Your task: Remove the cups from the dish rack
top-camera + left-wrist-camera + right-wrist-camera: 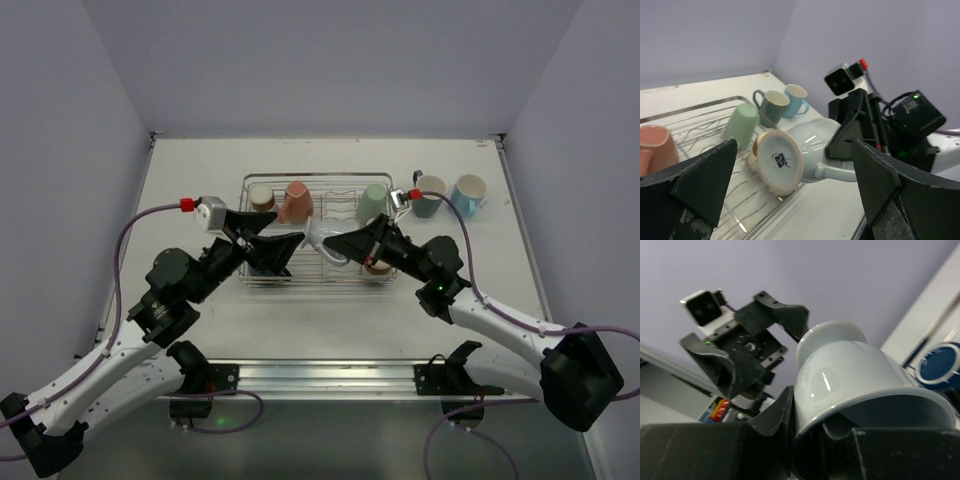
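The chrome wire dish rack (320, 178) stands mid-table. My right gripper (335, 241) is shut on the rim of a grey-white mug (322, 238), one finger inside and one outside, and holds it on its side above the rack. In the right wrist view the mug (850, 375) fills much of the frame's right half. My left gripper (283, 248) is open, facing the mug (815, 142) from the left and apart from it. In the rack are a brown-and-cream cup (262, 197), a salmon cup (297, 201), a mint cup (373, 203) and a tipped cream cup (780, 160).
A dark grey-blue mug (430, 195) and a light blue mug (468, 192) stand on the table right of the rack. A dark blue cup (940, 365) shows at the right edge of the right wrist view. Purple walls close in the table at the back and sides.
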Controlling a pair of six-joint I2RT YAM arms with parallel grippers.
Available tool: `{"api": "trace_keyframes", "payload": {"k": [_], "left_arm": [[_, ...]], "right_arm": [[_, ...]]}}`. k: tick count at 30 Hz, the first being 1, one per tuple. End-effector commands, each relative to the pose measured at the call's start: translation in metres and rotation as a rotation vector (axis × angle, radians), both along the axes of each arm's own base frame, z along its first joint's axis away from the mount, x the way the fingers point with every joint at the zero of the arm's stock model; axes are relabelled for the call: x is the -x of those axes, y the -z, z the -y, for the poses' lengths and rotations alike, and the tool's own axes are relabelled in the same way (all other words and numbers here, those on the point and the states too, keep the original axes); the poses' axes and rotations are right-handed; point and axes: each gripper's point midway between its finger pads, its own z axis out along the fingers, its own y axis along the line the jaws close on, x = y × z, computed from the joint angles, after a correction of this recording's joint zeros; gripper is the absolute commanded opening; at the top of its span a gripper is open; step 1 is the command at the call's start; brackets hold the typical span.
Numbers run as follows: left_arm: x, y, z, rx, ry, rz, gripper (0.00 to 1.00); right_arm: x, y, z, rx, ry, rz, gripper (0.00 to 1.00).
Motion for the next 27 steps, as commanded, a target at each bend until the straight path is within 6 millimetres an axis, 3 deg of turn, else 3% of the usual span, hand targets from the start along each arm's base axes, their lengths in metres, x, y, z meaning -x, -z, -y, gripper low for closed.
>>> {"api": "trace_keyframes", "payload": {"k": [1,2,3,4,5,6,7,8,10,14,19,27], "left_arm": [[-0.018,0.003,-0.023,-0.108,-0.159,-0.029,1.00],[-0.018,0.012,-0.028,-0.182,-0.178,-0.059,1.00],[-0.020,0.016,-0.032,-0.218,-0.195,-0.076,1.00],[-0.027,0.028,-0.035,-0.278,-0.232,-0.113,1.00],[-0.026,0.042,-0.042,-0.367,-0.248,-0.156,1.00],[-0.030,0.051,-0.048,-0.414,-0.285,-0.181,1.00],[-0.035,0.066,-0.050,-0.478,-0.301,-0.216,1.00],[-0.034,0.081,-0.057,-0.549,-0.315,-0.251,1.00],[-0.038,0.100,-0.064,-0.618,-0.357,-0.287,1.00],[-0.040,0.122,-0.070,-0.693,-0.371,-0.309,1.00],[-0.043,0.141,-0.075,-0.756,-0.394,-0.328,1.00],[-0.040,0.163,-0.070,-0.798,-0.356,-0.369,1.00]], "right_arm": [[-0.015,-0.019,0.016,0.080,0.160,0.109,0.00],[-0.022,-0.014,0.019,0.142,0.201,0.115,0.00],[-0.039,-0.029,0.028,0.227,0.323,0.200,0.00],[-0.046,0.001,0.038,0.402,0.369,0.124,0.00],[-0.056,-0.020,0.050,0.448,0.447,0.165,0.00],[-0.073,-0.014,0.068,0.580,0.558,0.210,0.00],[-0.077,0.016,0.083,0.741,0.572,0.141,0.00],[-0.088,0.007,0.100,0.786,0.634,0.146,0.00],[-0.095,0.035,0.125,0.969,0.637,0.100,0.00],[-0.122,0.064,0.186,1.168,0.758,-0.011,0.00],[-0.144,0.111,0.210,1.311,0.750,-0.147,0.00],[-0.169,0.185,0.219,1.421,0.681,-0.330,0.00]]}}
